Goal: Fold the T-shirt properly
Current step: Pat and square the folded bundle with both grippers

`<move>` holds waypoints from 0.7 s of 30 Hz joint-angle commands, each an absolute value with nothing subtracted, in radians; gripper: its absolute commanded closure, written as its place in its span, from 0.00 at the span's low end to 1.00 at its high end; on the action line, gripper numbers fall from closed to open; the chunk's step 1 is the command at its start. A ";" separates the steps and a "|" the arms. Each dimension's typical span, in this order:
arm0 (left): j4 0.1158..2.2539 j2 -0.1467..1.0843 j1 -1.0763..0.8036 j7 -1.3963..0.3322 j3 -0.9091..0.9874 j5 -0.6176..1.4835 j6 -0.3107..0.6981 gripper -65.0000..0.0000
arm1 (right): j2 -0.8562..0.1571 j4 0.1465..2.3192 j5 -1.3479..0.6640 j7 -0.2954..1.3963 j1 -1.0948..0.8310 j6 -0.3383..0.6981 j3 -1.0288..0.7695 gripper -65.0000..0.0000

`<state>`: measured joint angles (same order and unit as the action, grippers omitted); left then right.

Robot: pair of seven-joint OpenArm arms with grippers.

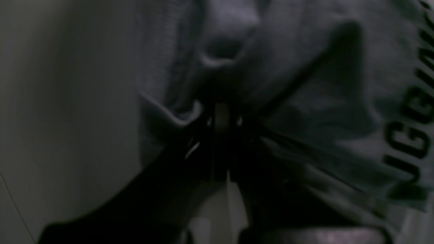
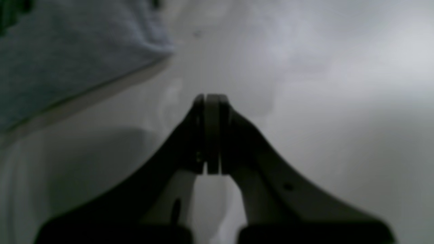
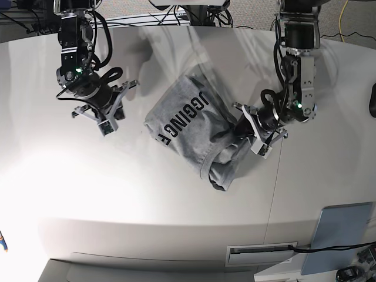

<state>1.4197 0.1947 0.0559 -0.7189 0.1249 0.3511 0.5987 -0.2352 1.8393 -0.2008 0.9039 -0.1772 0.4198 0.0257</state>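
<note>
The heather-grey T-shirt point(image 3: 188, 126) lies bunched in the middle of the white table point(image 3: 176, 200), with its black block lettering point(image 3: 176, 117) facing up. My left gripper point(image 3: 239, 130) is at the shirt's right edge, shut on a fold of the grey fabric. The left wrist view shows the cloth point(image 1: 305, 84) gathered between the dark fingers of the left gripper point(image 1: 220, 117), with lettering point(image 1: 413, 128) at the right. My right gripper point(image 3: 108, 127) hangs to the left of the shirt, apart from it. The right gripper point(image 2: 212, 98) is shut on nothing over bare table, and a shirt edge point(image 2: 67, 57) shows at upper left.
A blue-grey panel point(image 3: 341, 232) lies at the table's front right corner. A dark object point(image 3: 372, 100) sits at the right edge. A seam point(image 3: 275, 194) runs down the tabletop right of the shirt. Cables point(image 3: 200, 12) crowd the back edge.
</note>
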 commanded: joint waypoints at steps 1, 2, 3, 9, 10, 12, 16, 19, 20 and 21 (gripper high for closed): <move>1.465 0.200 0.063 -0.699 0.127 0.387 0.602 1.00 | -0.244 1.858 -0.198 0.873 -0.155 0.423 0.025 1.00; 1.489 0.200 0.052 -0.699 0.127 0.399 0.602 1.00 | -0.244 1.857 -0.182 0.866 -0.147 0.420 0.025 1.00; 1.512 0.200 0.040 -0.699 0.127 0.414 0.602 1.00 | -0.244 1.856 -0.171 0.855 -0.140 0.409 0.025 1.00; 1.636 0.200 -0.041 -0.709 0.127 0.424 0.602 1.00 | -0.244 1.831 -0.155 0.833 -0.089 0.384 0.025 1.00; 1.652 0.200 -0.055 -0.714 0.127 0.424 0.602 1.00 | -0.244 1.818 -0.156 0.832 -0.077 0.385 0.025 1.00; 1.680 0.200 -0.086 -0.719 0.128 0.424 0.601 1.00 | -0.244 1.785 -0.156 0.825 -0.051 0.384 0.025 1.00; 1.730 0.200 -0.155 -0.717 0.128 0.424 0.601 1.00 | -0.244 1.702 -0.157 0.818 0.006 0.385 0.025 1.00; 1.742 0.199 -0.207 -0.706 0.128 0.424 0.601 1.00 | -0.244 1.657 -0.157 0.816 0.037 0.387 0.042 1.00; 1.742 0.200 -0.224 -0.691 0.128 0.423 0.598 1.00 | -0.244 1.646 -0.156 0.815 0.046 0.388 0.055 1.00; 1.742 0.200 -0.242 -0.670 0.128 0.423 0.587 1.00 | -0.244 1.634 -0.156 0.815 0.054 0.388 0.071 1.00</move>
